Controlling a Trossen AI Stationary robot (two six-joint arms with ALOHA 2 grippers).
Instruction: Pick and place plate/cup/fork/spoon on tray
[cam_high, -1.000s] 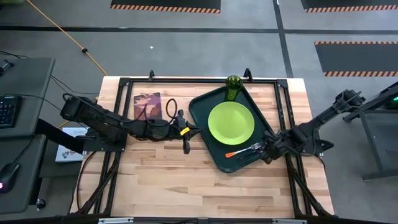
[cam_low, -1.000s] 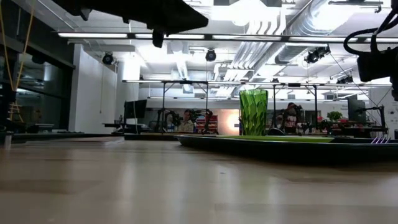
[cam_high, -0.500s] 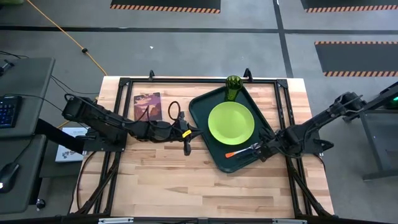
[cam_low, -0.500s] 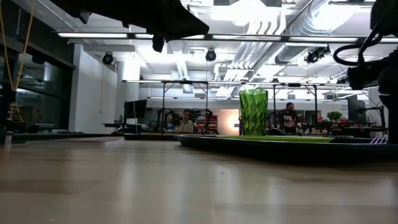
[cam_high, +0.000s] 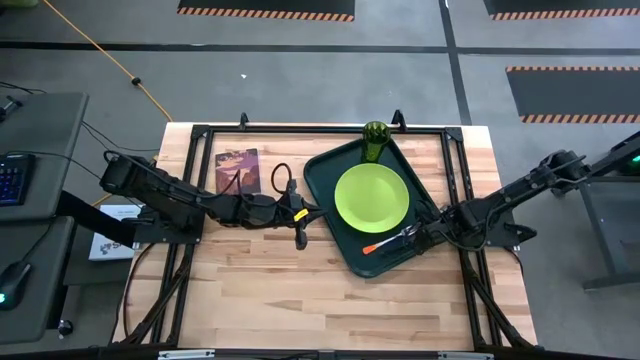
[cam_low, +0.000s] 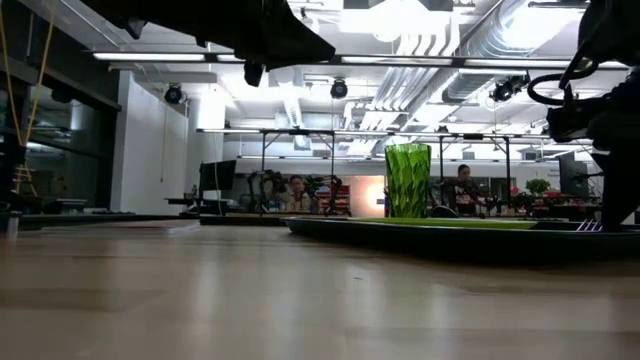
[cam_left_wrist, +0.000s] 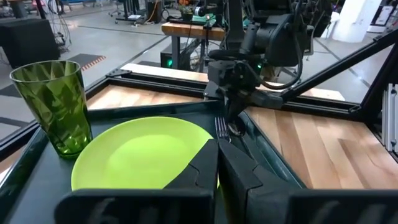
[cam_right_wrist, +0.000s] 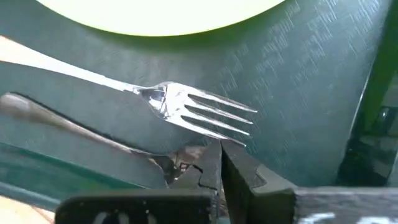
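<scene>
From overhead I can barely pick out the spoon (cam_right_wrist: 93, 134); my right wrist camera shows only its thin handle and part of the bowl, the tip tucked under the right gripper (cam_right_wrist: 221, 163), whose fingers are pressed together right at the bowl, though I can't tell if they pinch it. The low camera cuts the right arm off at the frame edge. The tray (cam_high: 325, 180) sits on the right half of the table (cam_high: 250, 290); in it lies the plate (cam_high: 371, 195), with the cup (cam_high: 374, 141) upright at the far corner, just beside the plate. The fork (cam_high: 392, 242) lies along the tray's near end, just beside the spoon. My left gripper (cam_high: 300, 238) hangs clenched and empty just left of the tray, with the maroon book (cam_high: 237, 170) farther left.
</scene>
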